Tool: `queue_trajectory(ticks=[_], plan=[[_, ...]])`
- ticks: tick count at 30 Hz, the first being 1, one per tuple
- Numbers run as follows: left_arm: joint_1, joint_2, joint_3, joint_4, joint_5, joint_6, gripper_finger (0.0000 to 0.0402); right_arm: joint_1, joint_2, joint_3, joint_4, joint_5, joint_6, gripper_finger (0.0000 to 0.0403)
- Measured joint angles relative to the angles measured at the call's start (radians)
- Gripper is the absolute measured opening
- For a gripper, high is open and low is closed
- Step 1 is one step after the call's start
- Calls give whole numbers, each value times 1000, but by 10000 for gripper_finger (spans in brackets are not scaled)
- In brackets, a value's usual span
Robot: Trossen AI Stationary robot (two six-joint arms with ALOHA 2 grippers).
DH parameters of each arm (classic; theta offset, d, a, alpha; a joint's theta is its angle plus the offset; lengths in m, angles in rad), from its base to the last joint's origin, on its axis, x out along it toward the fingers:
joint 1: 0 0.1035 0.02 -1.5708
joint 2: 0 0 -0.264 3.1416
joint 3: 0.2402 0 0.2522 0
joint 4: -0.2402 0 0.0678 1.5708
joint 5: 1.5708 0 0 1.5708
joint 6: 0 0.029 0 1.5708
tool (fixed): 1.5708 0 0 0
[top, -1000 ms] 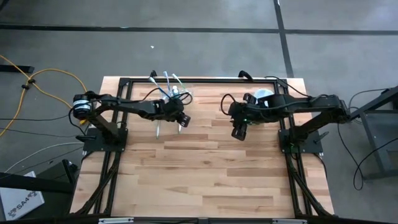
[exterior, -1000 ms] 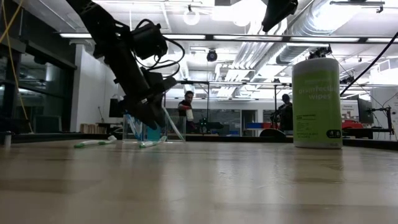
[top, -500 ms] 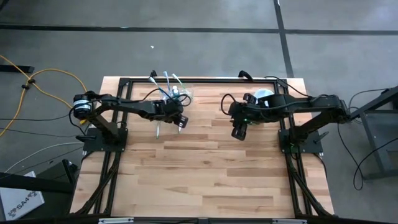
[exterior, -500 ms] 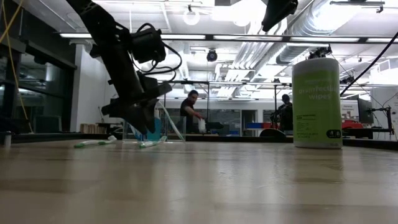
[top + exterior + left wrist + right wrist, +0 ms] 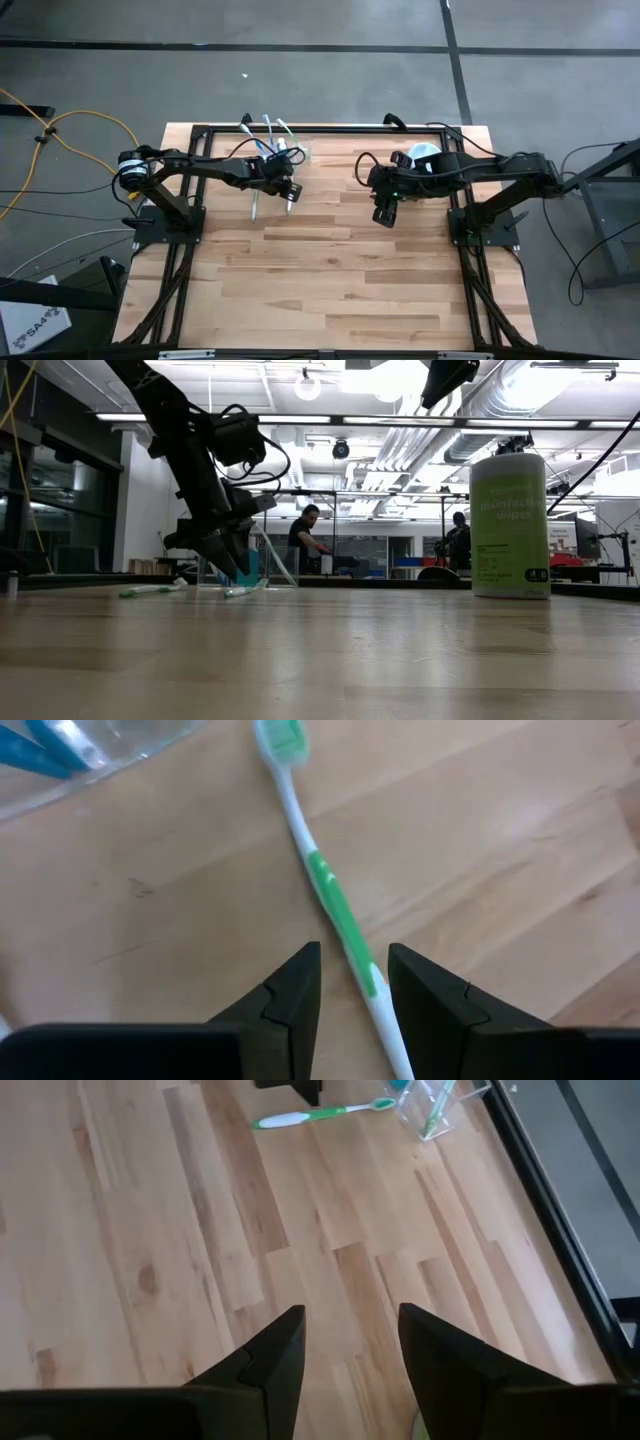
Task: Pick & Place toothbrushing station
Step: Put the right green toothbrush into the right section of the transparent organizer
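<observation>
The clear toothbrushing station (image 5: 287, 153) stands near the table's far edge with several toothbrushes sticking up out of it; it also shows in the low view (image 5: 258, 565) and the left wrist view (image 5: 90, 755). A green-and-white toothbrush (image 5: 330, 905) lies flat on the wood just in front of it. My left gripper (image 5: 290, 195) is open and low over this toothbrush, one finger on each side of its handle (image 5: 362, 975); I cannot tell whether they touch it. My right gripper (image 5: 384, 212) is open and empty above the table's middle right.
A second toothbrush (image 5: 255, 207) lies on the table left of my left gripper. A light green wipes canister (image 5: 509, 525) with a pale lid (image 5: 425, 155) stands at the far right. Bare wood (image 5: 330, 290) fills the near half. People stand in the room behind.
My left gripper has shifted a little toward the table's left edge and turned at the wrist, staying low beside the station. A person in the room behind has moved.
</observation>
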Motion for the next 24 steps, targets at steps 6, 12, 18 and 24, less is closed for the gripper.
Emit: queue_trajectory(ticks=[6,12,18,24], plan=[[13,25,0,58,74,4,116,18,0,0,1,0,0,153],[13,94,1,84,86,-15,116,20,0,0,8,-1,0,153],[12,110,3,93,75,-22,116,20,0,0,8,-3,0,153],[13,111,3,97,75,-23,116,19,0,0,7,-1,0,153]])
